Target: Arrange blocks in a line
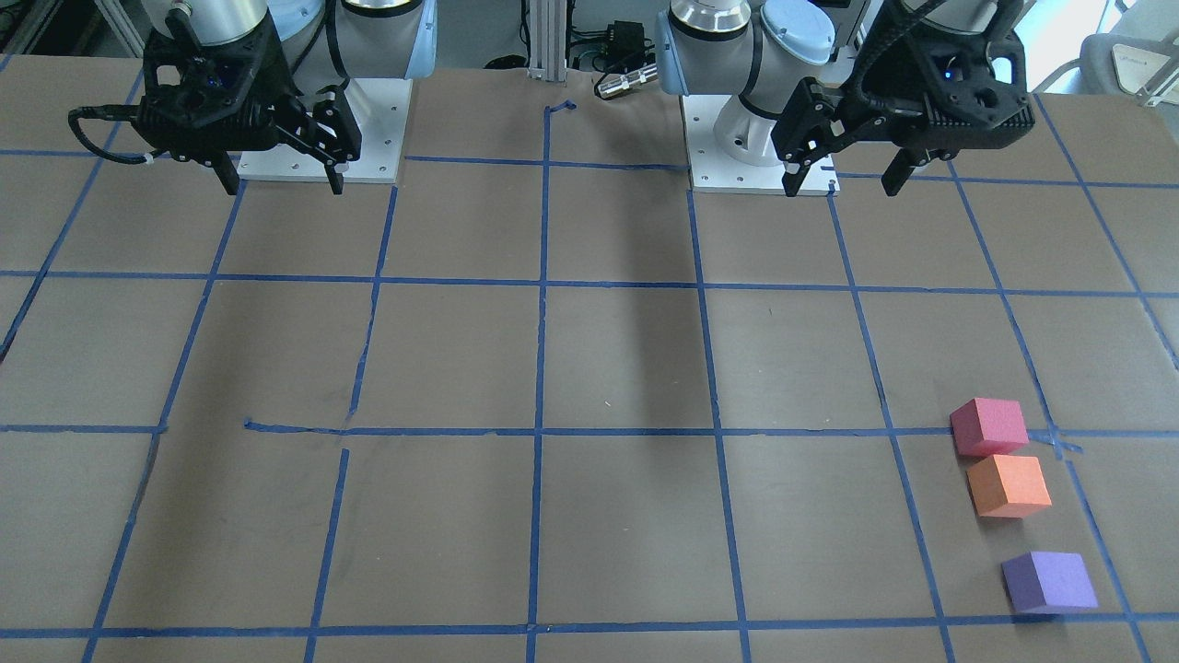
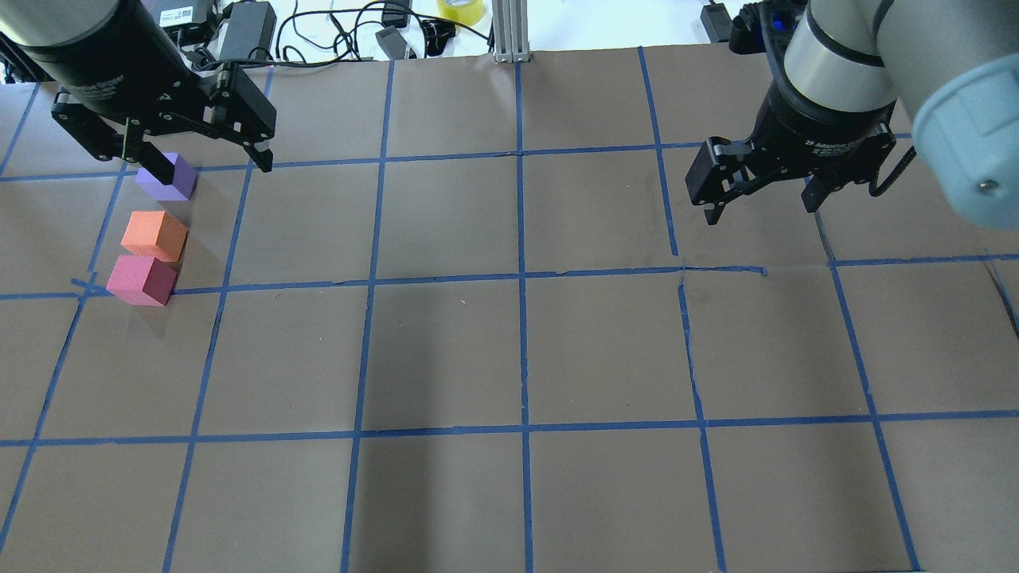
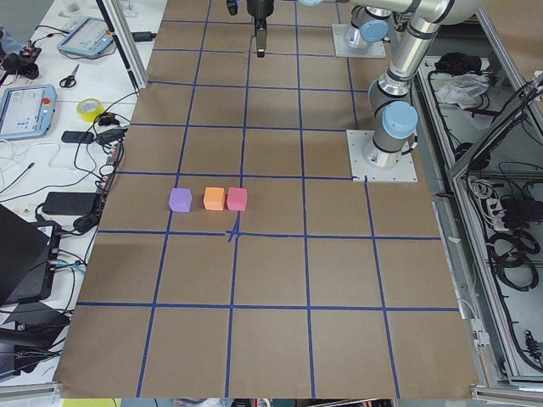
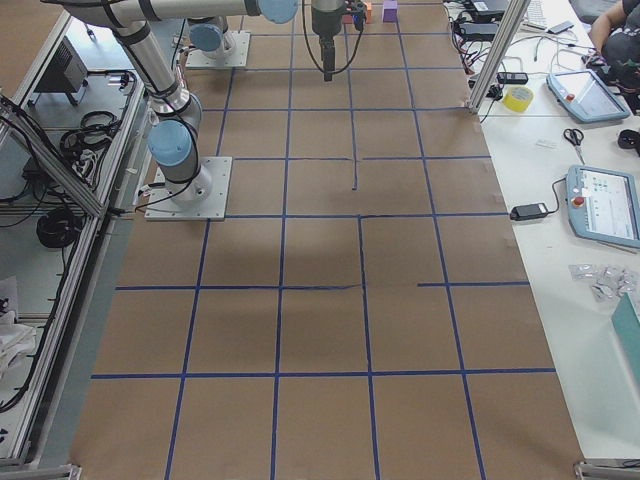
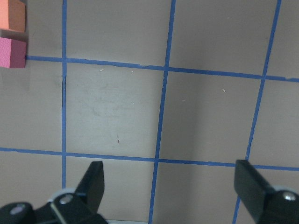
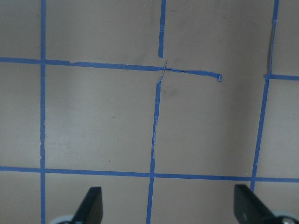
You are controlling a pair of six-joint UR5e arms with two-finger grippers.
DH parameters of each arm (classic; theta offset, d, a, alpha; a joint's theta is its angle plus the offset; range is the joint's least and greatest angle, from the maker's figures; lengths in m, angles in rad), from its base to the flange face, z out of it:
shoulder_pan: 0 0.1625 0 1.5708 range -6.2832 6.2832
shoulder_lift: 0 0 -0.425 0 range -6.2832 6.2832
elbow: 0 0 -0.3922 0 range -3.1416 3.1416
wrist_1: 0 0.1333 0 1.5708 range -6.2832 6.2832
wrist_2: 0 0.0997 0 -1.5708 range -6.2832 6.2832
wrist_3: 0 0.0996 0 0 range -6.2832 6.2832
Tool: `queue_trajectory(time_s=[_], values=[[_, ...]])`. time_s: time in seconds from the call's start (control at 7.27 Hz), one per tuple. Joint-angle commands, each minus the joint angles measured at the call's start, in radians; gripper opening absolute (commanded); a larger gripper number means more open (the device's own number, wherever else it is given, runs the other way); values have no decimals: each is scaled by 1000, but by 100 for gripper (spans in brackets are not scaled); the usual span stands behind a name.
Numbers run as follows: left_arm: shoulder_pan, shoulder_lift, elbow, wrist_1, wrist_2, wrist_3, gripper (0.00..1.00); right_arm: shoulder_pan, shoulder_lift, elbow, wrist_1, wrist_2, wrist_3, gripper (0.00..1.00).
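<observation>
Three blocks sit in a row at the front-facing view's lower right: one pinkish-red block (image 1: 988, 426), one orange block (image 1: 1009, 485) just beside it, and one purple block (image 1: 1049, 581) slightly apart. They lie on the blue-taped table (image 1: 626, 368). Two grippers hang along the top, the left gripper (image 1: 841, 184) and the right gripper (image 1: 284, 187), both with fingers spread.

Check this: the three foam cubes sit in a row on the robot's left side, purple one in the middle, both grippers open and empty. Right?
Not quite. The front-facing view shows the orange foam cube in the middle, between the pinkish-red foam cube and the purple foam cube. The rest holds: left gripper and right gripper are open, empty.
</observation>
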Motion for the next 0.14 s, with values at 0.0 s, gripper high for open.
queue_trajectory(time_s=[0.0], values=[[-10, 6, -25, 20, 6, 4, 100, 0, 0, -1, -2, -1, 2, 100]])
